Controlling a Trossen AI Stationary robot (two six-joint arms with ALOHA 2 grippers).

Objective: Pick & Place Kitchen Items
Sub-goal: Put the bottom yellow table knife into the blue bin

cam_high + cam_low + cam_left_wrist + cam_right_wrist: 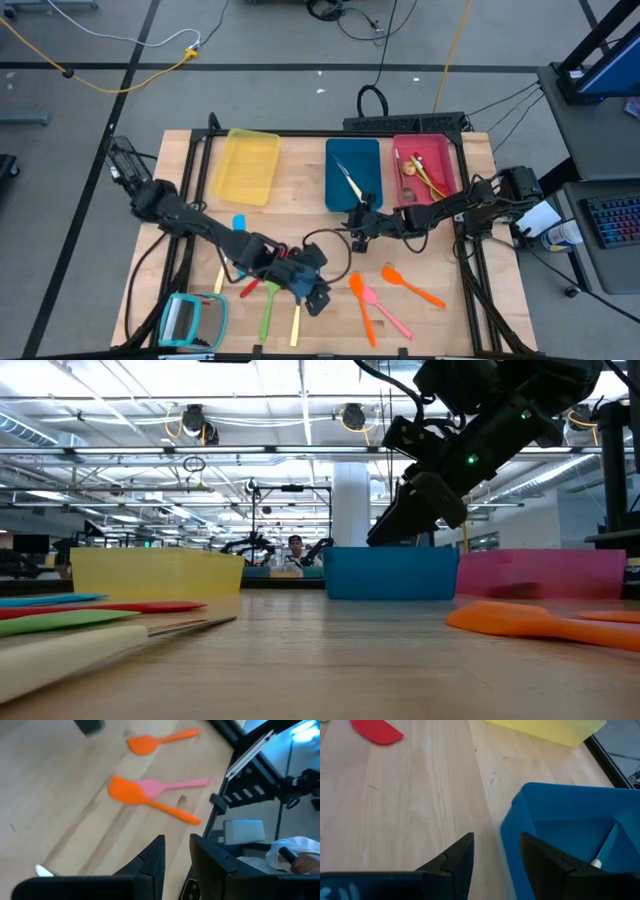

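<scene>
Orange spatula (pixel 130 793) beyond left gripper's (pixel 176 855) empty, parted jaws.

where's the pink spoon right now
In the high view the pink spoon lies on the table's front right part, crossing an orange spatula, with an orange spoon just right of them.

Left gripper (pixel 176 857): fingers stood apart with a narrow gap, nothing between them.
Table (pixel 60 795): bare wood lay directly under and ahead of the jaws.
Orange spatula (pixel 150 800): lay ahead of the jaws, crossed with the pink spoon (pixel 175 785), touching it.
Orange spoon (pixel 160 741): lay farther ahead, apart from the crossed pair.
Table frame (pixel 240 775): dark rail ran beside the jaws.
</scene>
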